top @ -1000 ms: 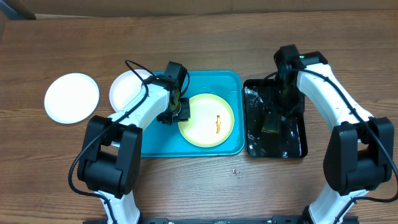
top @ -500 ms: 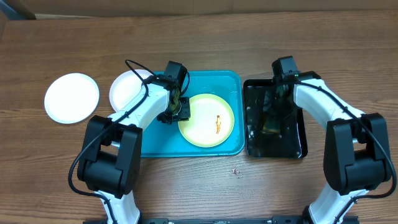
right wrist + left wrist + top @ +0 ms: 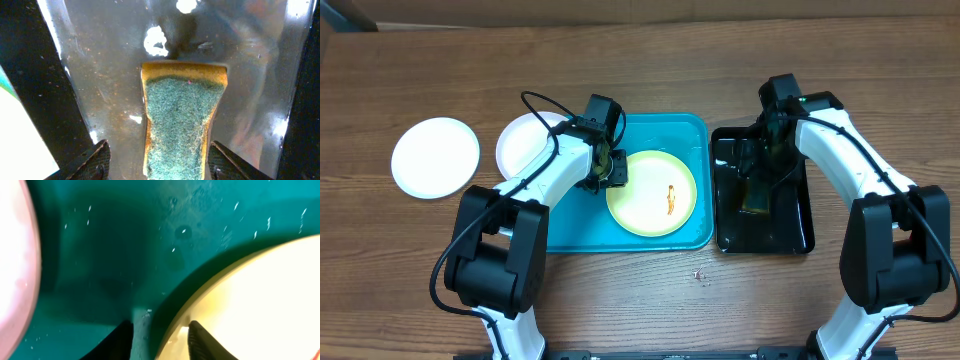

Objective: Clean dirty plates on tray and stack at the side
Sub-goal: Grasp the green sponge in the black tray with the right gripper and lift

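1. The left gripper [image 3: 160,337] sits low in the teal tray [image 3: 125,245]. One finger is on each side of the rim of the yellow-green plate [image 3: 260,295]. I cannot tell if the fingers are pinching the rim or just sitting around it.
2. From this hand, the plate spreads out toward the other arm. The orange smear [image 3: 671,199] is past the fingers, near the middle of the plate. It looks like this hand's job is to keep the plate from sliding, so it should hold the rim firmly and stay put.
3. On the far side of this hand, away from the yellow-green plate, a white plate [image 3: 520,145] sits in the teal tray. Another white plate [image 3: 435,157] lies farther out on the table [image 3: 720,60]. Both look clean.
4. The right gripper [image 3: 159,160] has its fingers spread wide. They are not squeezing anything.
5. The sponge [image 3: 180,120] lies right between those fingers, green side up, on the wet black tray [image 3: 90,75].
6. To do this step well, I think the right hand should go straight down. Then it should close on the sponge's long sides and grip it snugly.
7. Next comes a lift and a trip over to the smear beside the left hand.
8. Rub gently. A hard push could tip the plate out of the left fingers.
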Tool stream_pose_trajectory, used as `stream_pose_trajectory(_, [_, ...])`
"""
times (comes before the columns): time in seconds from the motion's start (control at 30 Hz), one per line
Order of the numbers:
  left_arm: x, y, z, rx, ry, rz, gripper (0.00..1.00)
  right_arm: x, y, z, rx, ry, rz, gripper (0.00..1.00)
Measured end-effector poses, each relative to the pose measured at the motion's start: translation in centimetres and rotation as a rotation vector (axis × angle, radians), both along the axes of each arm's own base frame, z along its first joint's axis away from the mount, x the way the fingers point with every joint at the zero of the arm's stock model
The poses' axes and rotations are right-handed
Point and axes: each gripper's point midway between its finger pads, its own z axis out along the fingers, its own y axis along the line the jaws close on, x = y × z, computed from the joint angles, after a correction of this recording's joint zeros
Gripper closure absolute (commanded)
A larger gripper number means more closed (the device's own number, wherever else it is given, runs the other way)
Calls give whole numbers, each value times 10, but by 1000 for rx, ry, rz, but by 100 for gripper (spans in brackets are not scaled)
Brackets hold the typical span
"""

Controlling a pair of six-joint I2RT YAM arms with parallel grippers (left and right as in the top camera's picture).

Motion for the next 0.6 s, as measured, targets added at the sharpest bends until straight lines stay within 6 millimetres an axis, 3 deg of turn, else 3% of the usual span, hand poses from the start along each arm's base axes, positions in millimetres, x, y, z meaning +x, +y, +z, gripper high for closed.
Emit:
stream_pose_trajectory(0.1, [-2,0,0,3,6,-2,91,0,-1,-9,-4,-10,1,55])
stream_pose_trajectory(0.17, [-2,0,0,5,7,-6,92,-4,-2,-20,-5,-10,2,87])
stream_pose_trajectory(0.23, [-2,0,0,5,8,-7,90,-13,-4,-32,-14,5,-1,96])
stream_pose_trajectory(0.3, [-3,0,0,6,8,-8,86,-19,-6,-39,-17,19,-8,94])
stream_pose_trajectory(0.37, [-3,0,-1,7,9,-7,85,-21,-6,-39,-18,24,-13,76])
stream_pose_trajectory(0.47, [-3,0,-1,7,9,-7,77,-28,-7,-34,-26,64,-9,58])
stream_pose_trajectory(0.6, [-3,0,-1,7,10,-7,69,-26,-7,-20,-27,78,-6,51])
